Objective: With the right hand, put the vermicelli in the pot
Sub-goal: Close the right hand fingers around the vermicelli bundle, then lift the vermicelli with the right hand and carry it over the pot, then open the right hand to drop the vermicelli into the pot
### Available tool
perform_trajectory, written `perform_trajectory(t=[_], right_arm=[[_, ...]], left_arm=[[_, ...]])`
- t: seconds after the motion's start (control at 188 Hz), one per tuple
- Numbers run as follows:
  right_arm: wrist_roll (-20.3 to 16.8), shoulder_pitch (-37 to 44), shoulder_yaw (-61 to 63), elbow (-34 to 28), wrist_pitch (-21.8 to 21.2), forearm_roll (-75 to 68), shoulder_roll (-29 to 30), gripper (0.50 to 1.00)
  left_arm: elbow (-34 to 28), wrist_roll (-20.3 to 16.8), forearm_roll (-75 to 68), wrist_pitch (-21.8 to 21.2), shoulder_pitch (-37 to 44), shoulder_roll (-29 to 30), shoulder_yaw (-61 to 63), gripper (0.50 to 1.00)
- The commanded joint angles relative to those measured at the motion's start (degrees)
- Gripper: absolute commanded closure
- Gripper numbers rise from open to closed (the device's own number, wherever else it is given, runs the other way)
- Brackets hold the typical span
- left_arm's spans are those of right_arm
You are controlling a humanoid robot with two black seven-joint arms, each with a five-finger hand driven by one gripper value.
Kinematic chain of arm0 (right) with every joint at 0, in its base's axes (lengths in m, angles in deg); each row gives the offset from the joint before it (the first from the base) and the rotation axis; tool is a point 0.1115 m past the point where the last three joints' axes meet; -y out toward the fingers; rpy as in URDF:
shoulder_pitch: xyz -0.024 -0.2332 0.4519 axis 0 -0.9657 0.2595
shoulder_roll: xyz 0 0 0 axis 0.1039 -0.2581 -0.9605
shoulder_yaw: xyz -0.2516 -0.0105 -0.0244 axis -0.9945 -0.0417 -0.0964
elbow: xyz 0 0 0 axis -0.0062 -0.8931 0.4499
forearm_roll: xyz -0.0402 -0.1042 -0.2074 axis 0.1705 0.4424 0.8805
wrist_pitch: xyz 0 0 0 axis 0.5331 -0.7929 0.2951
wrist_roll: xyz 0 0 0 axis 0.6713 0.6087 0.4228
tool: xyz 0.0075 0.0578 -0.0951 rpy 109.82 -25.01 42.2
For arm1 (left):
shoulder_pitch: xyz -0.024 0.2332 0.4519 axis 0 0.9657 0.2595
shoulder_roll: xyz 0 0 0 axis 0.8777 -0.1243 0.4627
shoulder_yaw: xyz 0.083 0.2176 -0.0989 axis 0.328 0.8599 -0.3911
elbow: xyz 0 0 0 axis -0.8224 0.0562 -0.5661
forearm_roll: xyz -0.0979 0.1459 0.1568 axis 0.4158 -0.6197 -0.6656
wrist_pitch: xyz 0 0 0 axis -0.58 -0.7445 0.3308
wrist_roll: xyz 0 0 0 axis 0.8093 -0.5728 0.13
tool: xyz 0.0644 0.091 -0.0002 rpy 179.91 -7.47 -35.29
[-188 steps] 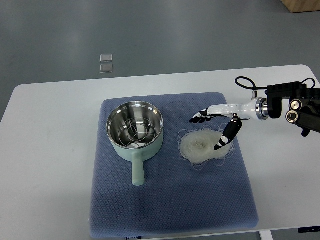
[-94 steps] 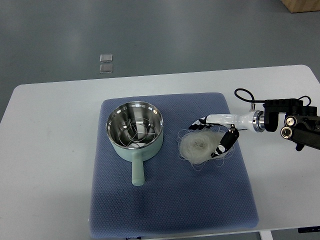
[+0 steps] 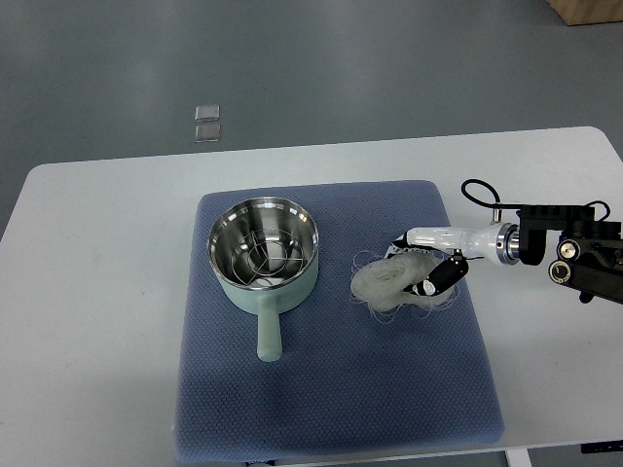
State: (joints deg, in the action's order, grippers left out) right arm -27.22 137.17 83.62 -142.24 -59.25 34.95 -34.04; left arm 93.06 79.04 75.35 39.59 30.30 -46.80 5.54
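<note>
My right hand (image 3: pixel 421 265) has dropped lower since a second ago; fingers now closing round the vermicelli (image 3: pixel 389 280) nest, touching it. Nest sits on blue mat (image 3: pixel 331 389), right of the pot (image 3: pixel 263 255), apart.

We see a white table (image 3: pixel 107 292) w/ rounded corners filling the lower part of the view, its far edge running approx. straight across. A blue-grey quilted mat (image 3: pixel 331 389) lies on its middle. Beyond the table we see a grey floor (image 3: pixel 370 68), smooth, evenly lit, w/ soft reflections. Two small clear square bits (image 3: pixel 206 124) sit on the floor, one just behind the other. A brown cardboard box corner (image 3: pixel 589 10) shows at top right.
</note>
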Motion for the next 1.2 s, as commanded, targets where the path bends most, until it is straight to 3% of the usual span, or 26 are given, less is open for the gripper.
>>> perform_trajectory(t=[0.0, 0.261, 0.474, 0.602, 0.933, 1.194], right_arm=[[-0.01, 3.03, 0.42, -1.44, -0.59, -0.74, -1.82, 1.000], [-0.10, 15.76, 0.34, -8.12, -4.80, -8.74, -8.76, 1.000], [-0.27, 24.91, -2.04, -8.30, -5.60, -15.42, -7.71, 1.000], [-0.27, 27.63, -5.20, -6.54, -4.81, -17.88, -1.03, 1.000], [-0.27, 27.20, -8.81, 6.37, -1.73, -17.70, 17.68, 1.000], [-0.27, 23.94, -9.86, 11.74, -0.68, -16.74, 24.02, 1.000]], left_arm=[[0.01, 0.00, 0.04, 0.01, 0.00, 0.00, 0.04, 0.500], [0.09, 0.00, -0.14, 0.01, -0.09, 0.00, 0.13, 0.500], [0.44, 0.00, -0.14, 0.01, -0.09, 0.00, 0.13, 0.500], [0.53, 0.00, -0.14, 0.01, -0.09, 0.00, 0.13, 0.500], [0.62, 0.00, -0.14, 0.01, -0.09, 0.00, -0.04, 0.500], [0.53, 0.00, -0.05, 0.01, 0.00, 0.00, -0.13, 0.500]])
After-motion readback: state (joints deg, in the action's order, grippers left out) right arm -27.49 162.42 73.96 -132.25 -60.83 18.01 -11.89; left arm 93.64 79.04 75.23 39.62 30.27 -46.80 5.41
